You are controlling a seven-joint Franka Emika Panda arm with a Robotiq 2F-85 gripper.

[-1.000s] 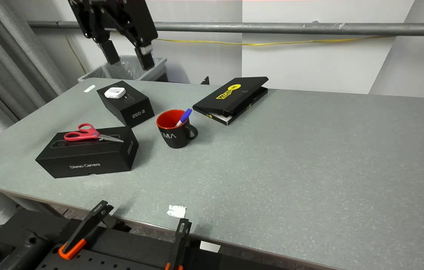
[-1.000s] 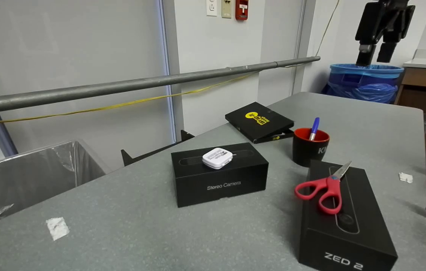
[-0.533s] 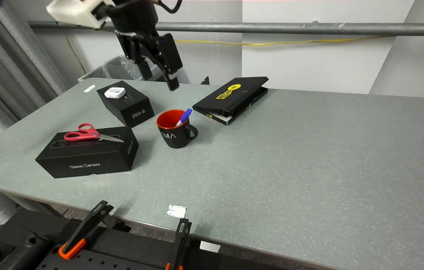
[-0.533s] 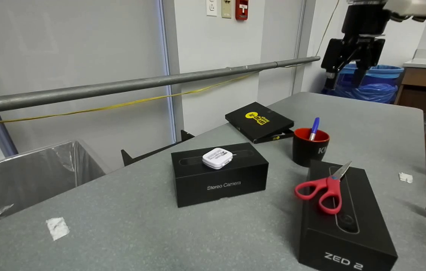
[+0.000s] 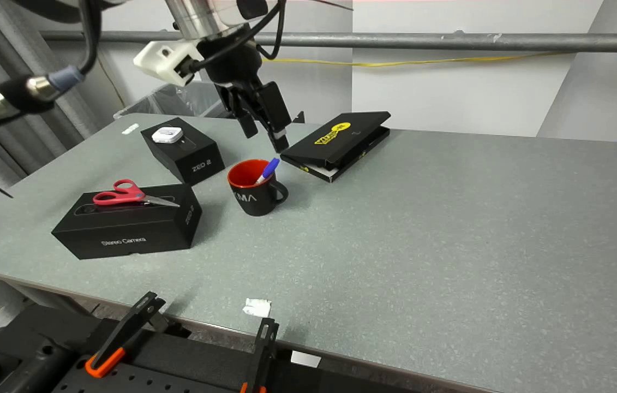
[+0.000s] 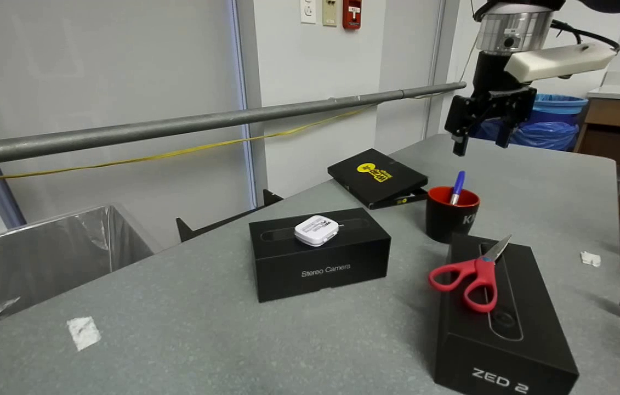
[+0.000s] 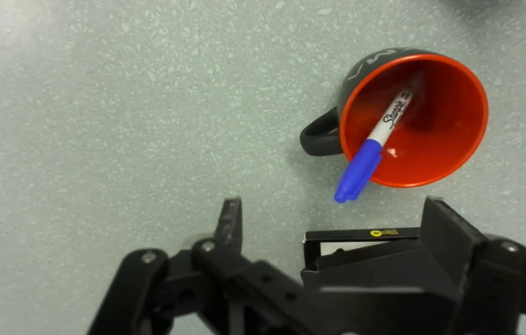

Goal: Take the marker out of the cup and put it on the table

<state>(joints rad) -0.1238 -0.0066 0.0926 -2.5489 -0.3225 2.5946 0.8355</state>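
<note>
My empty gripper (image 6: pixel 481 146) hangs jaws-apart. In the wrist view, the Sharpie marker (image 7: pixel 376 139) leans inside the mug (image 7: pixel 439 121), blue cap (image 7: pixel 360 168) past the rim (image 7: pixel 404 185) at seven o'clock. Probably light, stiff, slick; I'd pinch that cap, clear the flip-lid box (image 7: pixel 365 270) at six, and use roomier table (image 7: pixel 151 116) toward nine.

Came down with the gripper (image 5: pixel 267 141) and got closer to the cup (image 5: pixel 252 194) and pen (image 5: pixel 269 168) in both exterior views. Brought in more of the arm (image 5: pixel 207 22), with its silver part (image 6: pixel 515 34), all of the white block (image 6: pixel 559 62) and, in an exterior view, more cable (image 5: pixel 23 95).
</note>
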